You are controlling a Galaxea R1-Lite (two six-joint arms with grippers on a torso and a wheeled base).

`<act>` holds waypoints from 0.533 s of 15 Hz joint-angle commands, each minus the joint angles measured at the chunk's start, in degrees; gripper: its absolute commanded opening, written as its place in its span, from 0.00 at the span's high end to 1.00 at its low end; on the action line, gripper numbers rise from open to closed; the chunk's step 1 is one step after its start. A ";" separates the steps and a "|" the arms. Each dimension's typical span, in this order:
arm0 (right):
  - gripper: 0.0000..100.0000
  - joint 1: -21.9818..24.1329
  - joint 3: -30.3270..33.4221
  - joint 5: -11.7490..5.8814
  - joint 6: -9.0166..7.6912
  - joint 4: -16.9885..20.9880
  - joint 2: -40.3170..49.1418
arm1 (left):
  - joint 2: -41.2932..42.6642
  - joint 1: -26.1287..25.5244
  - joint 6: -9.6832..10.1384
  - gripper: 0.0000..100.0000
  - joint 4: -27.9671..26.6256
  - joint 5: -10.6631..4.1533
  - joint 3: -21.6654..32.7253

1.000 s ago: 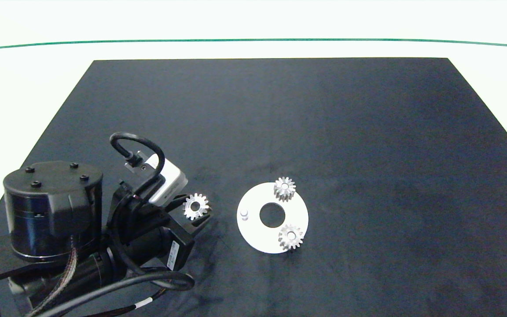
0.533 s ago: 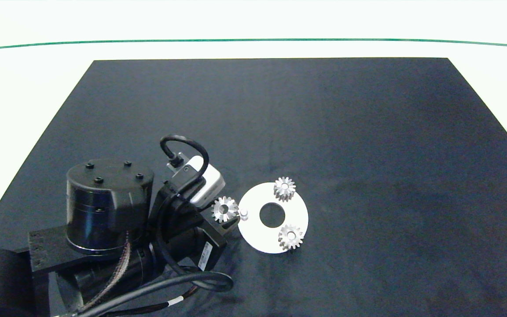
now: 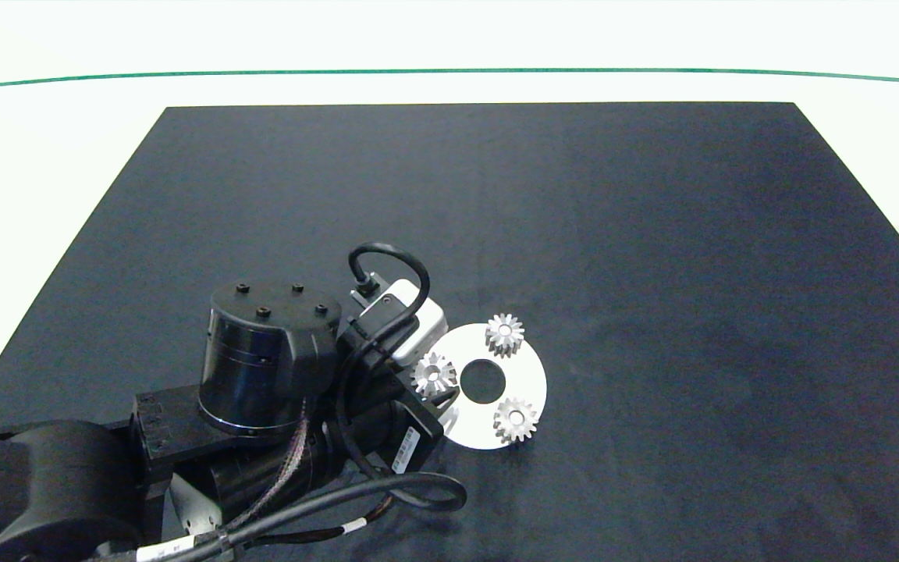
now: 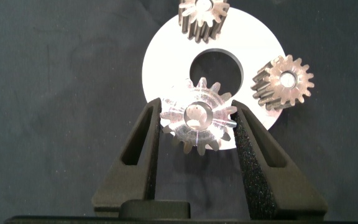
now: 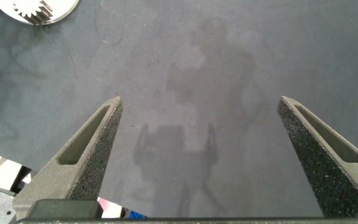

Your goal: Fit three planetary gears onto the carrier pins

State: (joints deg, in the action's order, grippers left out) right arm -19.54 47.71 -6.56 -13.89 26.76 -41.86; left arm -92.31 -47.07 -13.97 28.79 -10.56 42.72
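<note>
The white carrier disc [image 3: 527, 371] [image 4: 260, 50] lies on the black mat with two silver gears seated on its pins, one at the far side [image 3: 504, 334] [image 4: 202, 15] and one at the near right [image 3: 515, 420] [image 4: 283, 81]. My left gripper [image 3: 435, 381] [image 4: 197, 121] is shut on the third gear [image 3: 434, 373] [image 4: 197, 118], holding it flat over the disc's left edge. The third pin is hidden beneath that gear. My right gripper [image 5: 201, 134] is open above bare mat, outside the head view; a disc edge with gear teeth [image 5: 33, 9] shows at a corner of its wrist view.
The black mat [image 3: 574, 218] covers the white table [image 3: 44, 156]. The left arm's bulky body [image 3: 262, 367] and cables [image 3: 387, 492] sit just left of the disc.
My left arm has carried the gear rightward from the open mat to over the disc's left edge, covering the free pin. The two seated gears have not moved.
</note>
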 commanded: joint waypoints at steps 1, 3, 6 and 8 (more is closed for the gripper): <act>0.00 -0.06 0.01 -0.03 -0.09 0.14 0.03 | -0.42 0.13 -0.36 0.93 0.03 -0.08 0.35; 0.00 -0.06 0.01 -0.03 -0.09 0.14 0.03 | -0.59 0.40 -0.53 0.93 -0.49 -0.17 0.88; 0.00 -0.06 -0.08 -0.03 -0.09 0.14 0.03 | -0.86 0.40 -1.06 0.93 -2.08 -0.17 1.49; 0.00 -0.06 -0.08 -0.03 -0.09 0.14 -0.06 | -1.30 0.49 -1.15 0.93 -2.25 -0.17 1.76</act>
State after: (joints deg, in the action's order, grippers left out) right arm -19.59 47.65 -6.56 -13.89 26.73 -41.84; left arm -93.29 -46.60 -15.07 26.32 -10.63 44.31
